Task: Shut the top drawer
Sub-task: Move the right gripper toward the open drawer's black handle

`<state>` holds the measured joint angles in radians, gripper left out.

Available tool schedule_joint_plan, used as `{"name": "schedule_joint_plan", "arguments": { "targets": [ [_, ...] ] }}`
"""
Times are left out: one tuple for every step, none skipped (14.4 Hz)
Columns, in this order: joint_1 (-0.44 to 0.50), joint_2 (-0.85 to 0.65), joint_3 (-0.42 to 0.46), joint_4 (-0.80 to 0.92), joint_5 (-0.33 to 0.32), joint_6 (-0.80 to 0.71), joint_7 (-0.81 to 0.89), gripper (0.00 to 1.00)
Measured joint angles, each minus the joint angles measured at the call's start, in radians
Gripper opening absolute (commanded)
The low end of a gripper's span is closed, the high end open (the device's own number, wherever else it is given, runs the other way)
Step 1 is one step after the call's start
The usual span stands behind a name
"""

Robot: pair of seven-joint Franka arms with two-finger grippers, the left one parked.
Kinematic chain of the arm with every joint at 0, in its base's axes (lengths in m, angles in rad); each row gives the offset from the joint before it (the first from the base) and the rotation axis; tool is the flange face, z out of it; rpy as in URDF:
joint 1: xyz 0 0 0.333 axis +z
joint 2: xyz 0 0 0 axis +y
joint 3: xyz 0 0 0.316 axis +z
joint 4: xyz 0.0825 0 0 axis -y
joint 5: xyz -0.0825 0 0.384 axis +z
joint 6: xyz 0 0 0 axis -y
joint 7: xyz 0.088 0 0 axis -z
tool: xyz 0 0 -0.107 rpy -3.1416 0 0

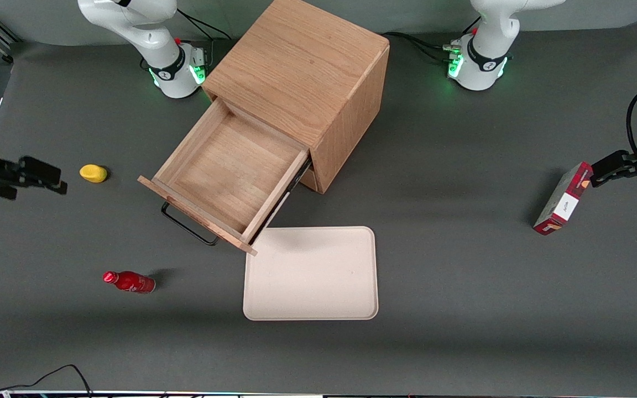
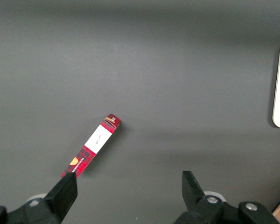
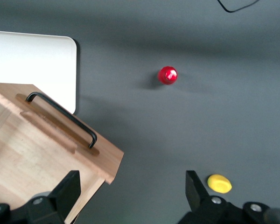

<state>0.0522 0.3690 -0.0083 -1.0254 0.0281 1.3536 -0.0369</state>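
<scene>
The wooden cabinet (image 1: 296, 66) stands at the table's middle. Its top drawer (image 1: 230, 166) is pulled far out and is empty, with the thin black wire handle (image 1: 186, 224) on its front. The right wrist view shows the drawer front (image 3: 98, 156) and the handle (image 3: 60, 114). My right gripper (image 1: 56, 178) hovers above the table toward the working arm's end, well apart from the drawer front and close to a yellow object. It is open and empty (image 3: 130, 191), both fingers over bare table. The lower drawer is hidden.
A yellow object (image 1: 93, 173) (image 3: 219, 183) lies beside my gripper. A red bottle (image 1: 129, 281) (image 3: 168, 75) lies nearer the front camera. A beige tray (image 1: 311, 272) (image 3: 32, 60) sits just in front of the drawer. A red carton (image 1: 563, 199) (image 2: 91, 147) stands toward the parked arm's end.
</scene>
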Motion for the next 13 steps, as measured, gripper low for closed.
{"name": "schedule_joint_plan", "arguments": {
  "targets": [
    [0.0, 0.021, 0.0, 0.019, 0.001, 0.0, -0.031, 1.0],
    [0.001, 0.032, 0.002, 0.029, 0.002, -0.002, -0.076, 1.0],
    [0.002, 0.035, 0.008, 0.034, 0.002, -0.006, -0.133, 1.0],
    [0.002, 0.035, 0.019, 0.035, 0.003, -0.012, -0.184, 1.0],
    [0.003, 0.036, 0.039, 0.036, 0.003, -0.024, -0.247, 1.0],
    [0.004, 0.038, 0.057, 0.036, 0.003, -0.027, -0.294, 1.0],
    [0.005, 0.043, 0.079, 0.036, 0.003, -0.031, -0.354, 1.0],
    [0.006, 0.052, 0.101, 0.036, 0.003, -0.034, -0.415, 1.0],
    [0.007, 0.065, 0.12, 0.035, 0.003, -0.035, -0.476, 1.0],
    [0.009, 0.08, 0.133, 0.036, 0.003, -0.035, -0.537, 1.0],
    [0.009, 0.097, 0.138, 0.036, 0.003, -0.034, -0.597, 1.0],
    [0.009, 0.111, 0.14, 0.036, 0.003, -0.033, -0.661, 1.0],
    [0.008, 0.123, 0.14, 0.036, 0.003, -0.033, -0.714, 1.0]
  ]
}}
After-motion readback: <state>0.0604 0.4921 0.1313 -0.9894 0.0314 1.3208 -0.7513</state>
